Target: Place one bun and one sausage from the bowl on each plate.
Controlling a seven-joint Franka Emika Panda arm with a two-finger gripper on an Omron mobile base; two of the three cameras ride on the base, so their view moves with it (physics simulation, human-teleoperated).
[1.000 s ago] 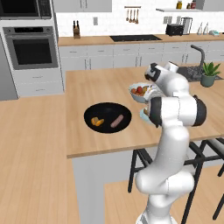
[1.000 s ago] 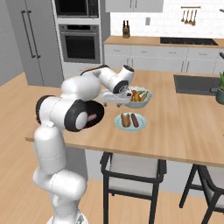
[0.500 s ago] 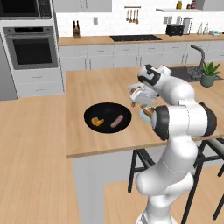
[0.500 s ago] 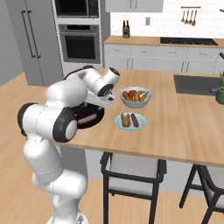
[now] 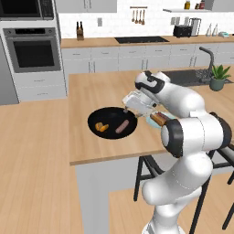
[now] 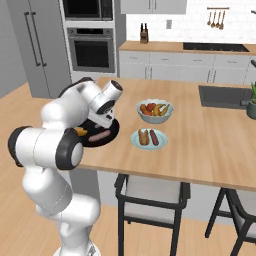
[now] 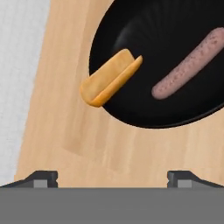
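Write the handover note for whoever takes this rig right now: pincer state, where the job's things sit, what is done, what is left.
Pincer: open, holding nothing, above the near edge of the wide black bowl.
In the bowl: one golden-tan bun and one pinkish-brown sausage, lying apart.
Pale blue round plate: already has a bun and a sausage side by side.
The second plate is not identifiable from here; locate it first.
Left: move the remaining bun and sausage from the bowl to that second plate.
Pale grey fruit bowl behind the plate is not part of the job.

Open air above bowl point(image 5: 98, 117); fruit bowl point(image 6: 155, 112) well apart.
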